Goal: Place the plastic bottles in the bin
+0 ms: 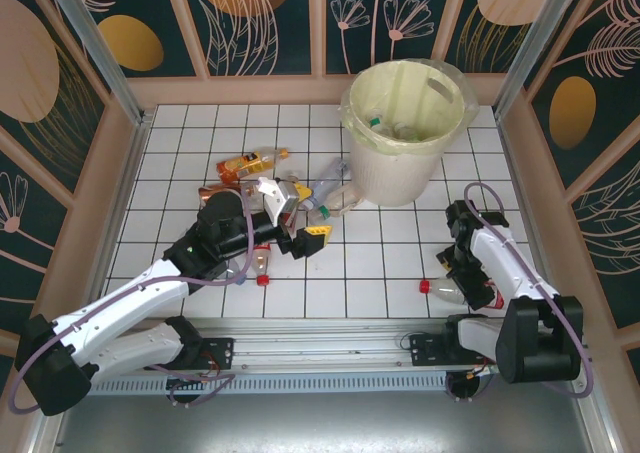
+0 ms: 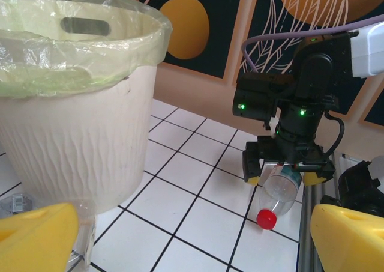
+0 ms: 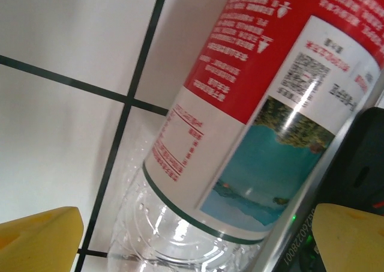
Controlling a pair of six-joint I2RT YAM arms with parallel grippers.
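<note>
Right gripper (image 1: 453,279) is hanging low over a red-capped bottle (image 1: 446,293), which is lying on the white tiled table (image 1: 380,263) on the arm-base side of the bin (image 1: 400,178) and to its right, well apart from it. From the left wrist, this gripper (image 2: 282,179) is straddling the bottle (image 2: 281,191), with a yellow tip on each side and the cap pointing away from it. In its own camera the yellow pads (image 3: 36,239) are standing spread. The red-and-white labelled body (image 3: 252,104) is passing between them, with bare tile showing beside one pad, while contact at the other pad is hard to make out. The cap end is cut off there.

Left gripper (image 1: 310,213) is hovering wide apart over the heap of bottles (image 1: 290,188) lying just left of the bin; the arm is covering part of the heap, so a count is not possible. An orange bottle (image 1: 250,161) is lying at the heap's far-left edge.

In the left wrist view the yellow pads (image 2: 348,236) are sitting at the bottom corners. A clear object (image 2: 84,224) at the foot of the bin (image 2: 78,140) is too cropped to identify. Inside the bin, a green cap (image 1: 377,123) is showing through the crumpled liner; the other contents are unclear.
</note>
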